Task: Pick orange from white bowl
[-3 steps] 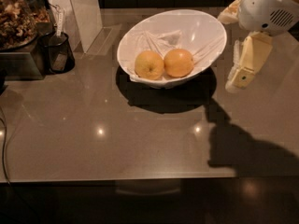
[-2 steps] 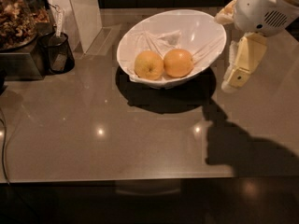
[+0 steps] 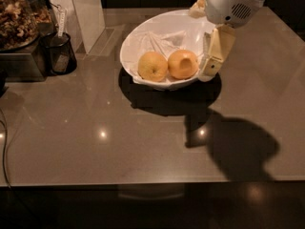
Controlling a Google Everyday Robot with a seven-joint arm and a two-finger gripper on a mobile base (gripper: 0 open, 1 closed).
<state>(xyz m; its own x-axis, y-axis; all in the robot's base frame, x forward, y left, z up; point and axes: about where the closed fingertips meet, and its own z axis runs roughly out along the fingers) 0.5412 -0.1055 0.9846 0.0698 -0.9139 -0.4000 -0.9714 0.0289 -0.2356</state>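
Note:
The white bowl stands tilted at the back middle of the brown counter, with a thin wrinkly liner inside. The deep orange lies in its lower right part, touching a paler yellow fruit with a stem dimple on its left. My gripper hangs from the white wrist at the top right. It points down over the bowl's right rim, right next to the orange on its right side. It holds nothing that I can see.
A black cup with a white tag stands at the left beside a container of dried brown bits. A white pillar rises behind them. A dark cable runs along the left edge. The counter's front edge is near.
The gripper has moved left, from the counter beside the bowl to over the bowl's right rim next to the orange. The fruits and the bowl have not moved.

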